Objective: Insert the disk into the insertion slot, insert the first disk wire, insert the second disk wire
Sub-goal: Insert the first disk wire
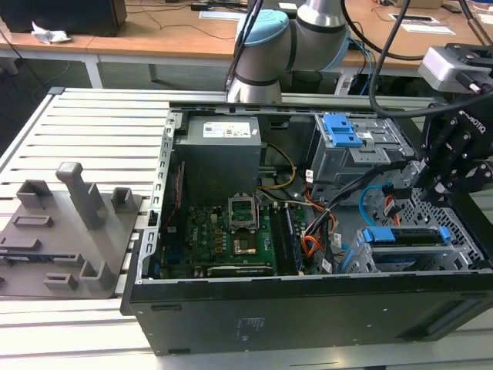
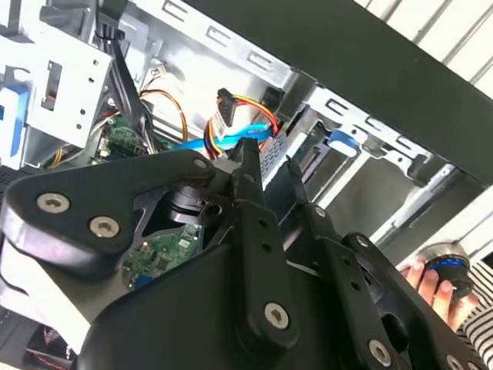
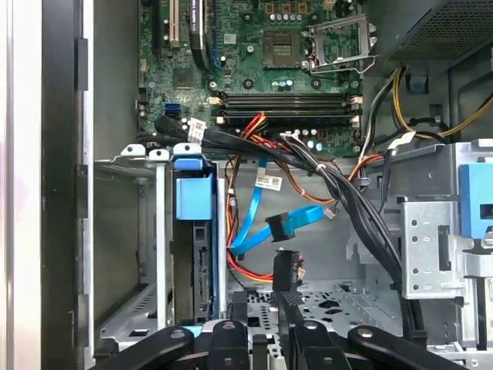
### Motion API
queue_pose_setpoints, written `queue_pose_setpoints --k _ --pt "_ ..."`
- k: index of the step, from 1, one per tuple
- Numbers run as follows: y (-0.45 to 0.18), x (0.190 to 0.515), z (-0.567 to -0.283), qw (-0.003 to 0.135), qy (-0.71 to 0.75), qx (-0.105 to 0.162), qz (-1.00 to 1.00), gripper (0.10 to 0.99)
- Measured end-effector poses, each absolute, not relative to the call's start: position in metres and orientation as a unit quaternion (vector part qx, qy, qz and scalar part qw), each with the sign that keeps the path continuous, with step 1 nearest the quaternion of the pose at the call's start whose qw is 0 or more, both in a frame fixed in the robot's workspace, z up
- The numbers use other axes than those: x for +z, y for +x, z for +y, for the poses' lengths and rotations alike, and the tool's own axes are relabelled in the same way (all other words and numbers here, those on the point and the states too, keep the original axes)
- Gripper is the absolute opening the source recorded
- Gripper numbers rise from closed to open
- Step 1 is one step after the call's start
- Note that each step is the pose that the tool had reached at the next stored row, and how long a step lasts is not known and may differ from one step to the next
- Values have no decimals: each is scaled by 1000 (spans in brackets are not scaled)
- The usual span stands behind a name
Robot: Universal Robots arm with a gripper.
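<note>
**Gripper (image 3: 262, 301) released inside the case (image 1: 308, 308); disk (image 3: 192, 202) seated in the insertion slot (image 3: 158, 247).**
In the first wrist view the two fingers (image 3: 286, 308) stand apart, with bare perforated floor (image 3: 339, 304) between them. Just beyond their tips lie two loose cables: one black plug (image 3: 286, 267) on red and orange wires, and one blue flat cable (image 3: 256, 234). The second wrist view adds a person's hand (image 2: 427, 277) outside the case. The exterior view adds one grey fixture block (image 1: 73, 231) at its left.
</note>
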State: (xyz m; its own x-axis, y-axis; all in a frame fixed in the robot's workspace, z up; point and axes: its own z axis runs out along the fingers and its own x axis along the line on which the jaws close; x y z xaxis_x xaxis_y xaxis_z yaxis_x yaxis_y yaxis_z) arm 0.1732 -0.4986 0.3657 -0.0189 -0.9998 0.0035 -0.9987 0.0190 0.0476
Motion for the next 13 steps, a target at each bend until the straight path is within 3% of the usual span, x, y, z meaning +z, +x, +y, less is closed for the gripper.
queue_pose_setpoints --k 13 --pt "156 352 -488 20 699 -14 -715 302"
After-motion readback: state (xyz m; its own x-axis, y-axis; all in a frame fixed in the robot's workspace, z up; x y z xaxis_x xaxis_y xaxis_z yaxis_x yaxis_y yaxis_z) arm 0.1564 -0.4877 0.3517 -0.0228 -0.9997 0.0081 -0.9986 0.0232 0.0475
